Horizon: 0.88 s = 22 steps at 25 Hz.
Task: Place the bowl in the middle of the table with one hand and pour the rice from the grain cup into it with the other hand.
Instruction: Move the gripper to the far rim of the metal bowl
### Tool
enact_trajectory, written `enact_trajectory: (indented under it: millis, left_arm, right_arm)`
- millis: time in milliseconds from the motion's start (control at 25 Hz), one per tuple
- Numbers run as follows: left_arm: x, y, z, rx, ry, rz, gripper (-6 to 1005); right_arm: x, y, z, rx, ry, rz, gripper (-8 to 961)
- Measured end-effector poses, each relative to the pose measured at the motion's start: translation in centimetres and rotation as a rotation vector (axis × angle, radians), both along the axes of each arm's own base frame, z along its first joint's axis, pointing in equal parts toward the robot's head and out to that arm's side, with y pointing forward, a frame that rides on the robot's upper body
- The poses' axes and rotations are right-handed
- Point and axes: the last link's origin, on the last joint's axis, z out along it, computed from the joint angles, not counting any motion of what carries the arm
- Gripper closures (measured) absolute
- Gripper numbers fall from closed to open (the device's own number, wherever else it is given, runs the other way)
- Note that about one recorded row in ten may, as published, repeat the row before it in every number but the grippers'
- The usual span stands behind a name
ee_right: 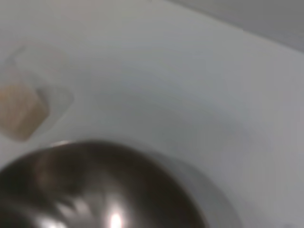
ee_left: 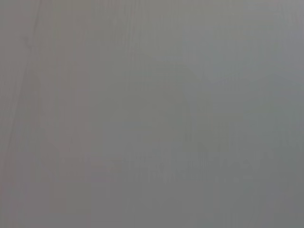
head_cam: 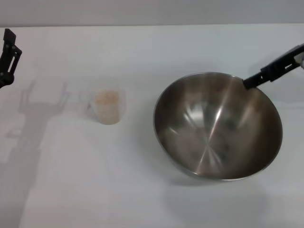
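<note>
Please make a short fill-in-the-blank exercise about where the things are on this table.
1. The rice lies inside the ____.
2. The right gripper touches the far rim of the ____.
3. The bowl holds ____ rice.
4. The left gripper is at the table's ____ edge.

Missing words: cup; bowl; no; left

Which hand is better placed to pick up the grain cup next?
Left. The left hand hangs on the grain cup's side, while the right hand is at the bowl's rim.
</note>
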Motion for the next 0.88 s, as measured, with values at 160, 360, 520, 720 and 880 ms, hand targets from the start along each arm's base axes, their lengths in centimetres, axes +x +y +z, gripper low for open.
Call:
enact_trajectory:
  millis: [160, 360, 520, 720, 880]
  left_arm:
    - [0.0, 0.0, 0.0, 0.001, -0.001, -0.001, 139]
    - [0.0, 0.0, 0.0, 0.002, -0.001, -0.002, 139]
    - [0.1, 0.0, 0.0, 0.003, -0.002, -0.004, 139]
    - [0.1, 0.0, 0.0, 0.004, -0.003, -0.004, 139]
    - [0.0, -0.1, 0.0, 0.003, -0.002, -0.002, 139]
  right_arm:
    - [0.4, -0.1, -0.8, -0.033, -0.017, -0.006, 307]
    - [0.9, -0.3, -2.2, -0.084, -0.033, -0.009, 318]
    - [1.3, -0.4, -3.0, -0.109, -0.075, -0.004, 326]
    - [1.7, -0.3, -3.2, -0.103, -0.118, 0.006, 337]
    - [1.8, -0.3, -3.3, -0.108, -0.123, 0.021, 496]
